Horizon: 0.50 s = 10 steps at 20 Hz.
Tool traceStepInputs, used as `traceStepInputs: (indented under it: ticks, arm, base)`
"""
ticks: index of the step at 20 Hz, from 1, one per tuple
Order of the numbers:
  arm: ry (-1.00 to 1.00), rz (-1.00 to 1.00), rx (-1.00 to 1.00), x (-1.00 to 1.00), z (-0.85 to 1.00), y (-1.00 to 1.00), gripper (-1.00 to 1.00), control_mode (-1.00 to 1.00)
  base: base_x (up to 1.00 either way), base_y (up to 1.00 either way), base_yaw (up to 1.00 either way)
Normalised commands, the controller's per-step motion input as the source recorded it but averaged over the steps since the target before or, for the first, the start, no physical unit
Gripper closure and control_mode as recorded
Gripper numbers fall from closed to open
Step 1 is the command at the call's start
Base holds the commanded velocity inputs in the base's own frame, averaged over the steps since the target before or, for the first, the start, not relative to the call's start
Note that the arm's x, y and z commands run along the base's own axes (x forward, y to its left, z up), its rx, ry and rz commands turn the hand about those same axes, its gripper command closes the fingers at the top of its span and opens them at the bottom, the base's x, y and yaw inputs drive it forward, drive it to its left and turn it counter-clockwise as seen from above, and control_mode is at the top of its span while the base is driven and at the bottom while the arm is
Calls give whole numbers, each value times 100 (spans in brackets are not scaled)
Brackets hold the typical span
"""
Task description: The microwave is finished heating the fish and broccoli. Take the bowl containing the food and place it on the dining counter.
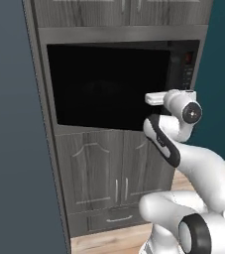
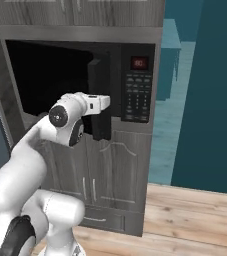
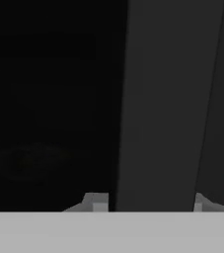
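The black built-in microwave (image 1: 109, 84) sits in a grey cabinet column, and its button panel (image 2: 137, 92) shows a red display. Its door (image 2: 99, 95) stands ajar, the handle side swung out from the panel. My gripper (image 3: 148, 205) is at that edge, its two fingertips on either side of a dark vertical bar (image 3: 158, 123). The left fingertip (image 3: 97, 201) stands a sliver clear of the bar. The cavity is black, so the bowl, fish and broccoli are hidden. The dining counter is out of view.
Grey wood cabinet doors (image 1: 104, 178) and a drawer lie under the microwave, with more cabinets above. A tall dark blue-grey panel (image 1: 10, 124) stands close on the left. To the right are wooden floor (image 2: 195, 215) and a teal wall (image 2: 210, 100).
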Motion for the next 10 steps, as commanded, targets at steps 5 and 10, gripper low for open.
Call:
traceStepInputs:
  ticks: [5, 10]
  arm:
    - [0, 0, 0, -100, 100, 83, 100, -100]
    - [0, -1, 0, -100, 100, 87, 100, -100]
  base:
    - [0, 0, 0]
    - [0, 0, 0]
